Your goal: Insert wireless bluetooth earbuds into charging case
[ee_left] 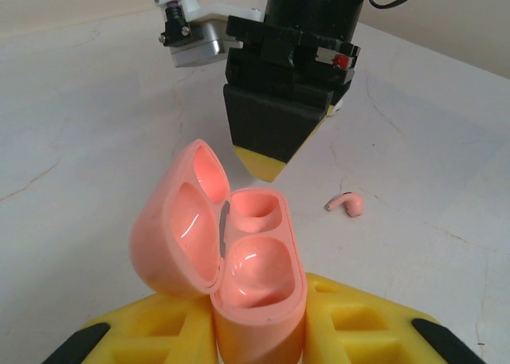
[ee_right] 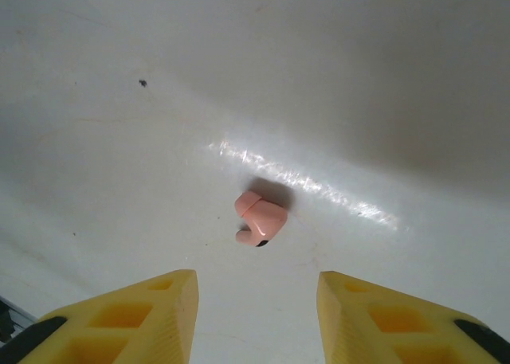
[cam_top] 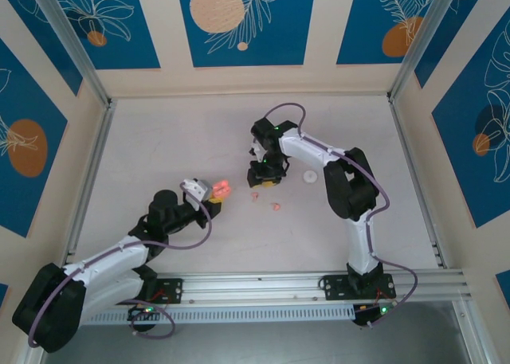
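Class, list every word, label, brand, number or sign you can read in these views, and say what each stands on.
No text can be read in any view.
On the charging case, lid open: plain pink, no print.
On the earbud: no marking.
On the white disc: too small to tell.
On the wall panels: leaf and circle patterns, no letters.

The table [cam_top: 159, 141] was white, with thin cracks. Silver rails [cam_top: 88, 173] ran along its sides. The walls [cam_top: 319, 29] were cream, with blue panels [cam_top: 271, 37], leaves and orange circles. A bright streak of light [ee_right: 311, 185] lay just past the fingers [ee_right: 143, 316] of the right gripper [ee_right: 256, 274].
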